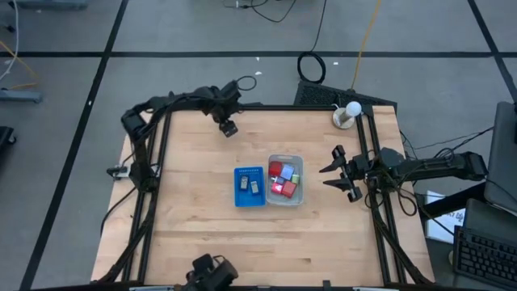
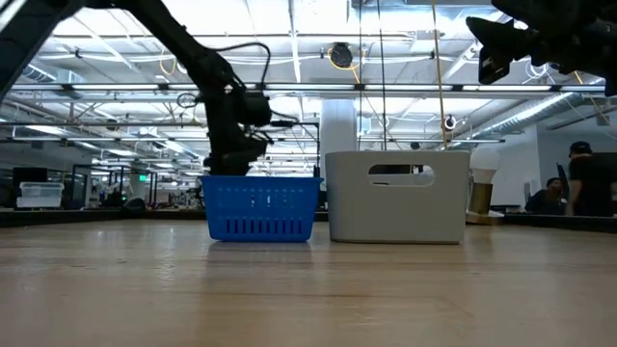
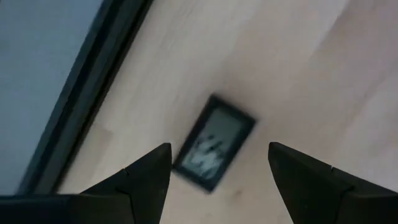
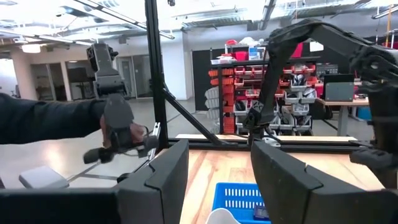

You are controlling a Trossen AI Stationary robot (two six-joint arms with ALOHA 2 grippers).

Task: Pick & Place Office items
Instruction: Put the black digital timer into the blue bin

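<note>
I am hovering my left gripper (image 3: 214,171), fingers spread and empty, over a black flat rectangle (image 3: 214,142) lying beyond the blue ribbed tray (image 1: 250,187) | my right gripper (image 1: 333,170), part open and empty, is waiting beside the clear plastic tray (image 1: 285,179) of coloured blocks (image 1: 283,178)

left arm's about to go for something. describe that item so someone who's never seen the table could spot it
Start at the wooden table and find its far edge, away from the blue tray and the clear tray at the middle. There, under the open left gripper, a flat black rectangle with a pale grey face lies alone on bare wood. Every other small item sits inside a tray; this one does not.
</note>
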